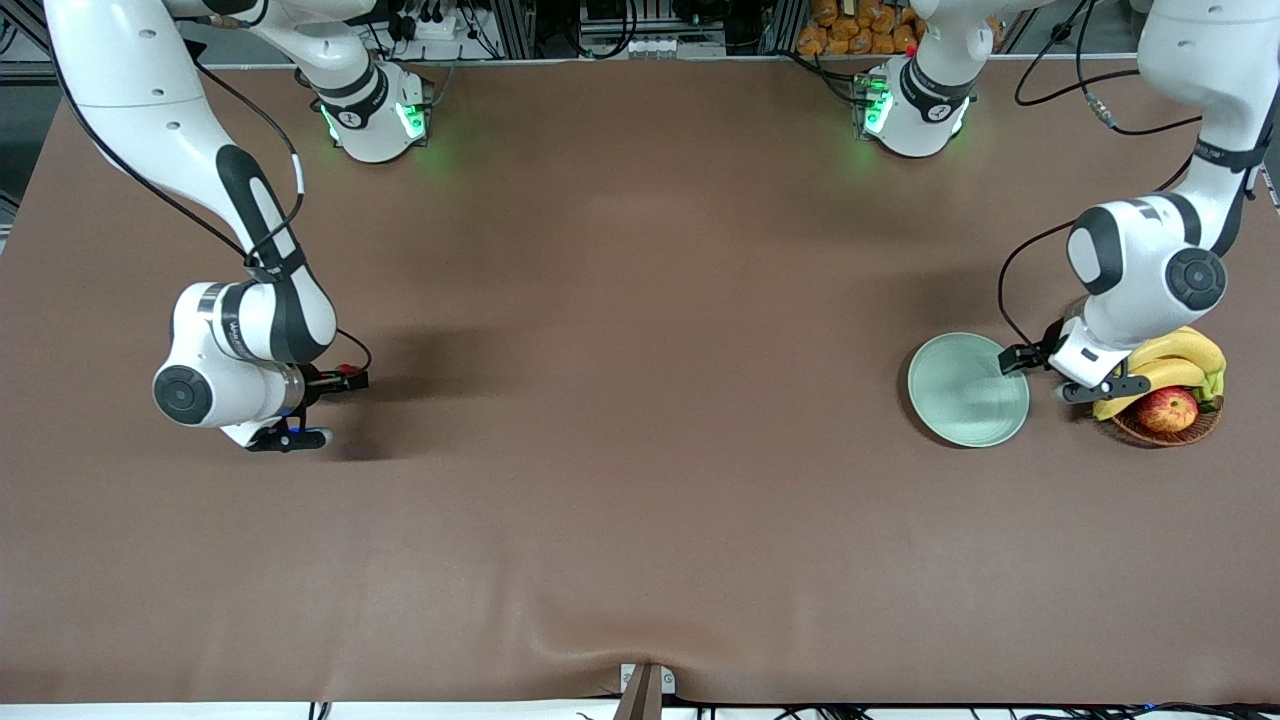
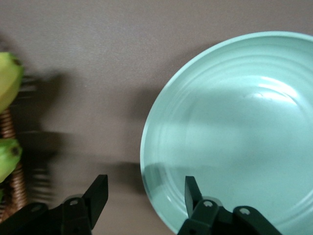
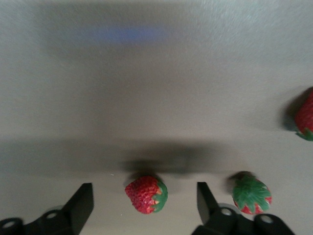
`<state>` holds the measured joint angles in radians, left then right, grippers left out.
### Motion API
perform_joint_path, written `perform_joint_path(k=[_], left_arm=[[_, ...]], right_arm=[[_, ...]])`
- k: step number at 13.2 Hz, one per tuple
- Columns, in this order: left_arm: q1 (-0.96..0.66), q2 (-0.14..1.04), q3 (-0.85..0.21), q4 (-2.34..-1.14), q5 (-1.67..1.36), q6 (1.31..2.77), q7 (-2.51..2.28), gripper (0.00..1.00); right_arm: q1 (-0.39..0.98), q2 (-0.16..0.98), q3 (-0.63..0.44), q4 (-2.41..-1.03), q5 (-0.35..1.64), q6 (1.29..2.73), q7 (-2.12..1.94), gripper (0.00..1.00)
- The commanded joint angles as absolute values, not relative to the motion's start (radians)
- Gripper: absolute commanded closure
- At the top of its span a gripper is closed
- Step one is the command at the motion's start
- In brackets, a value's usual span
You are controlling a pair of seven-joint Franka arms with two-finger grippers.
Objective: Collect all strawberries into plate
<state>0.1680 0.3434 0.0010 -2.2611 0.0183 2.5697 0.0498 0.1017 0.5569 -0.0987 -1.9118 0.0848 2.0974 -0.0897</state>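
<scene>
Two containers sit at mid-right of the front view: the bare plate (image 1: 967,390), then a wicker basket (image 1: 1170,428) holding bananas (image 1: 1175,362) and an apple (image 1: 1166,409). Left gripper (image 2: 145,196) gapes over the plate's rim; right gripper (image 3: 145,199) straddles one of three strawberries (image 3: 146,194), unclosed.

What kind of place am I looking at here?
Probably a robotics lab, not a kitchen: two white robot arms bolted to a brown-covered table, metal racks and cables along the edge, and fruit props: plate, basket, strawberries.
</scene>
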Motion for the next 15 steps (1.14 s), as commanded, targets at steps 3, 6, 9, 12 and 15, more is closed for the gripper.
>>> perform_joint_path(k=[3,6,9,12,15], left_arm=[[0.173,0.377,-0.005,-2.232,0.026,2.589,0.051,0.38],[0.173,0.367,-0.006,-2.232,0.026,2.589,0.049,0.37],[0.172,0.306,-0.006,-2.232,0.026,2.554,0.051,0.37],[0.166,0.224,-0.041,-2.2,0.021,2.45,0.038,0.37],[0.161,0.225,-0.1,-2.099,-0.024,2.313,0.026,0.37]], right_arm=[[0.103,0.565,-0.101,-1.942,0.1,2.1,-0.101,0.38],[0.103,0.565,-0.101,-1.937,0.1,2.1,-0.103,0.69],[0.104,0.558,-0.094,-1.879,0.101,2.102,-0.103,0.97],[0.104,0.545,-0.008,-1.783,0.101,2.098,-0.092,1.0],[0.124,0.548,0.089,-1.74,0.113,2.102,0.061,1.0]])
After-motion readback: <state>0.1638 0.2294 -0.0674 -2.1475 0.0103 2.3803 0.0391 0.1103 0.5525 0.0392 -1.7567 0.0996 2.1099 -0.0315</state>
